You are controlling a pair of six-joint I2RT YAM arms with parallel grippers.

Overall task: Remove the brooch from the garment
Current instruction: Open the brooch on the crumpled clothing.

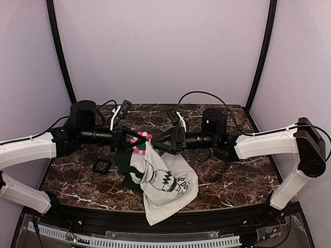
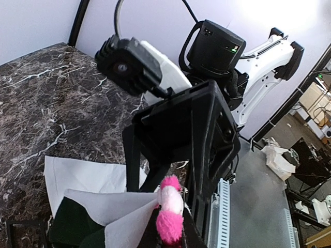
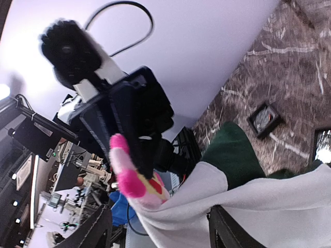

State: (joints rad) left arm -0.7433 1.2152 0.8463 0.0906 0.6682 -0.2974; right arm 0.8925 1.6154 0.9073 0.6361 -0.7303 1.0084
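1. Brooch (image 1: 140, 144) up off the counter (image 1: 232, 175), folks: pink and white petals, sitting up and to the right of the small black square frame (image 1: 101, 166) in the top view.
2. Left claw (image 1: 133, 138) comes in from above the frame and is clamped tight on that brooch. In the right wrist view its black fingers (image 3: 138, 129) close over the pink petals (image 3: 129, 178).
3. Left wrist view agrees: the brooch (image 2: 169, 217) is pinned right at the tips of that claw's own fingers.
4. Right claw (image 1: 154, 143) sits further right of the frame, just past the brooch and facing the left claw tip to tip.
5. Its jaws stand apart. Its two fingers (image 3: 98, 230) sit wide at the bottom of its own camera view with white cloth lying between them, not pinched.
6. Garment (image 1: 165, 181) hangs to the right of the frame, its top gathered right up against the brooch and touching it.
7. Dark green fabric (image 1: 124, 168) bunches just right of the frame, and the white printed body falls away lower right.
8. Whether the pin is through the cloth, I cannot tell.
9. Frame itself (image 3: 265, 118) lies flat on the marble, apart from the cloth.
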